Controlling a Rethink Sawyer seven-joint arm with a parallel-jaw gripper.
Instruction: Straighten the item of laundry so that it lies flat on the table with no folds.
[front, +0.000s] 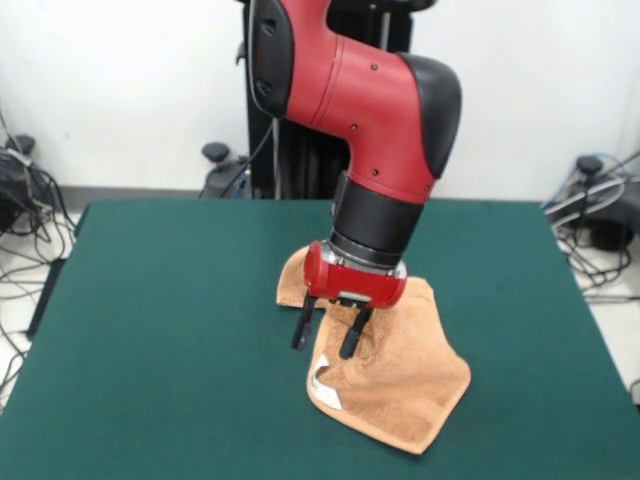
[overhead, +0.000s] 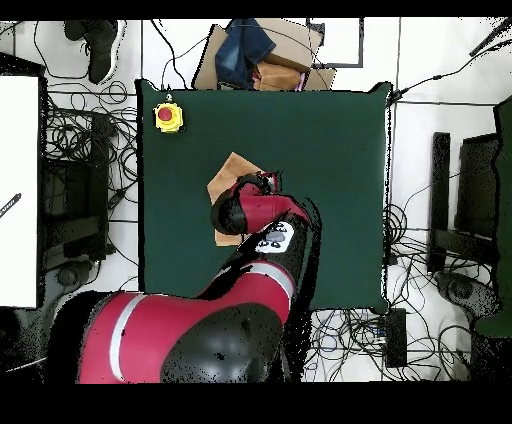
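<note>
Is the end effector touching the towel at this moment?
Cannot tell. In the front view the open end effector hangs over the towel, fingertips overlapping its edge, but contact isn't plain; the overhead view hides it under the arm.

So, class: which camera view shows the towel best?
The front view. There most of the towel shows on the table, rumpled, with a lifted near edge, and the gripper hangs over it, fingers apart. In the overhead view the arm hides part of it.

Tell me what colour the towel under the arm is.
Tan-orange; the towel shows best in the front view, lying on the dark green table.
</note>
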